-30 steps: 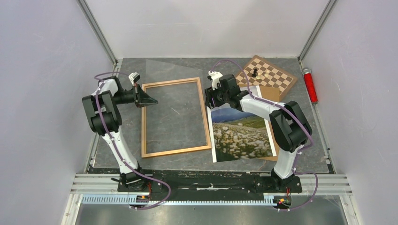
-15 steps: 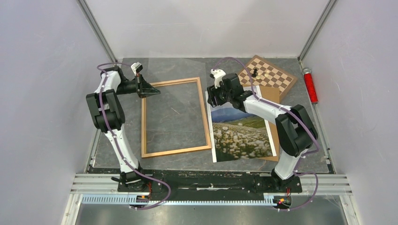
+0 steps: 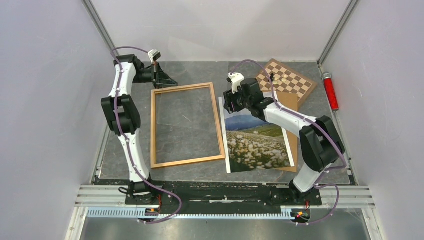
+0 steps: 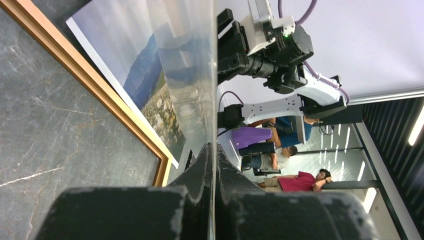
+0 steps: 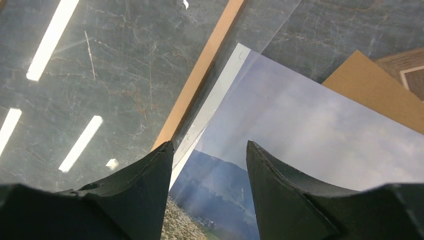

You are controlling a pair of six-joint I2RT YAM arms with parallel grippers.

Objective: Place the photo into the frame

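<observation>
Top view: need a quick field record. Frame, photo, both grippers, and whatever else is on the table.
frame: flat on the table, nothing inside it
photo: face up, outside the frame, beside its right rail, lying on the backing board
left gripper: shut on the edge of a clear sheet, near the frame's far left corner
right gripper: open, above the photo's far left corner
chessboard: far right, a few pieces on it
red cylinder: at the right edge

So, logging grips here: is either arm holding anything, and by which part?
The left fingers are shut on the edge of a clear sheet. The right fingers stand open above the photo, holding nothing.
</observation>
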